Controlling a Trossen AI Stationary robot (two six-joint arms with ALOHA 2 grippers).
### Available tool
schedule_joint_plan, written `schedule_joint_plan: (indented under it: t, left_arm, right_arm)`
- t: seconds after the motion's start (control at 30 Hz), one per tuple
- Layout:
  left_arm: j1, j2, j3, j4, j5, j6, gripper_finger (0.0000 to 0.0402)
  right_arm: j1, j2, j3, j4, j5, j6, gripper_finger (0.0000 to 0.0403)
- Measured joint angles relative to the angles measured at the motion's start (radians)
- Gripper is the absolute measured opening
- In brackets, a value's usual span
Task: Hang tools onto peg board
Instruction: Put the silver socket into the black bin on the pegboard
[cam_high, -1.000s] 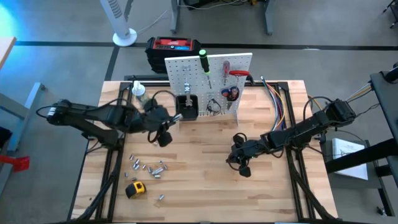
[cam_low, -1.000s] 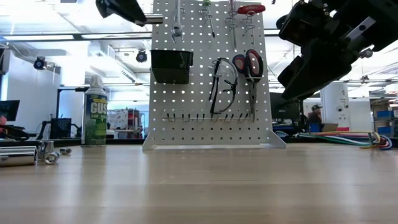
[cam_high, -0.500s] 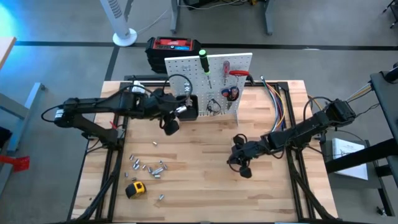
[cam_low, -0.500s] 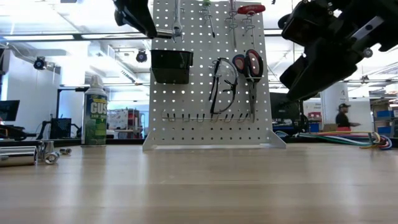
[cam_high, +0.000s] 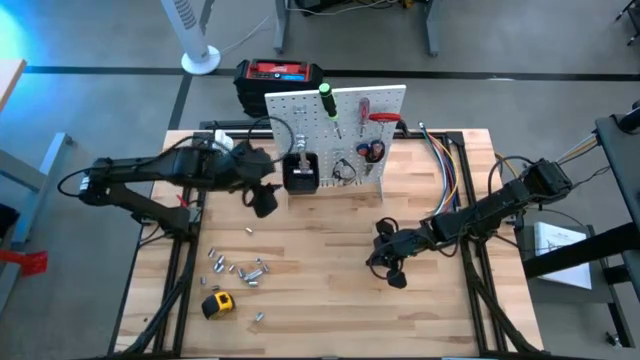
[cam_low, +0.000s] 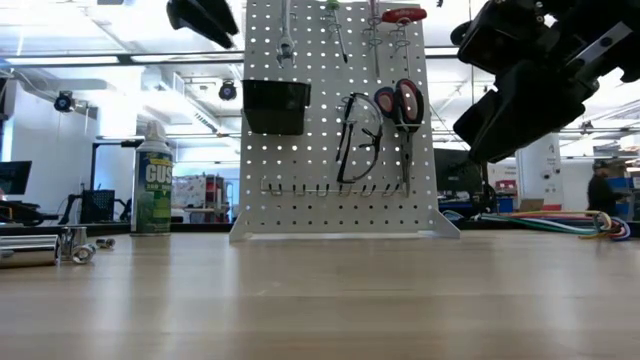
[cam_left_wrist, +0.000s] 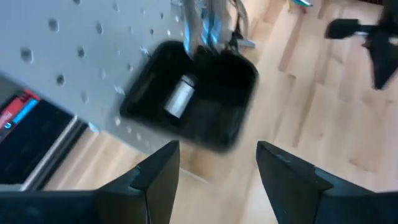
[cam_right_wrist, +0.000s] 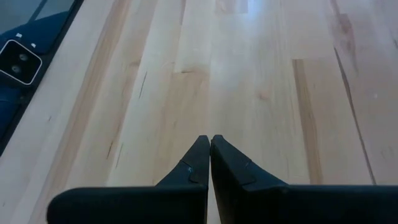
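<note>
Tools already hang on the peg board (cam_high: 335, 130), and with a silver socket (cam_left_wrist: 180, 96) lying in its black bin (cam_left_wrist: 193, 102), the empty, spread-fingered left gripper (cam_left_wrist: 217, 171) should back straight away from that bin, while the closed right gripper (cam_right_wrist: 210, 163) waits well apart.

White, hole-dotted peg board (cam_high: 335, 120); black bin (cam_left_wrist: 193, 96)

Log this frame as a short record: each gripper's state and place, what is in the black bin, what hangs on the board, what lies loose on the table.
left gripper: open, empty, facing the black bin
right gripper: shut, empty, over bare table
bin contents: one silver socket
peg board: wrench, glasses, red-handled pliers
loose on table: yellow tape measure, scattered silver sockets
</note>
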Motion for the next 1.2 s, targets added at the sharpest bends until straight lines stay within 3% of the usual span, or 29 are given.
schedule_joint_plan:
  t: [0.17,0.4,0.5,0.6,0.7,0.93,1.2]
  left_arm:
    - [-0.192,-0.116,-0.176,-0.011,-0.093,-0.168,0.0198]
    - [-0.502,-0.238,-0.526,0.127,-0.127,-0.601,0.0189]
    - [-0.572,-0.242,-0.650,0.196,-0.127,-0.762,0.0189]
    - [-0.584,-0.221,-0.736,0.207,-0.129,-0.830,0.0189]
    - [-0.581,-0.198,-0.793,0.212,-0.132,-0.817,0.0189]
    - [-0.576,-0.186,-0.881,0.213,-0.131,-0.617,0.0168]
    - [-0.543,-0.187,-0.988,0.209,-0.131,-0.576,0.0148]
  right_arm:
    - [0.031,0.000,-0.010,-0.006,0.001,0.030,0.0000]
    - [0.065,-0.004,-0.011,-0.005,0.000,0.001,0.0000]
    - [0.065,-0.007,-0.006,-0.005,0.000,0.006,0.0000]
    - [0.064,-0.007,0.004,-0.006,0.000,-0.010,0.0000]
    - [0.063,-0.007,0.021,-0.005,0.000,-0.017,0.0000]
    - [0.065,-0.007,0.028,-0.006,-0.002,-0.018,0.0000]
    - [0.064,-0.007,0.028,-0.005,-0.002,-0.019,0.0000]
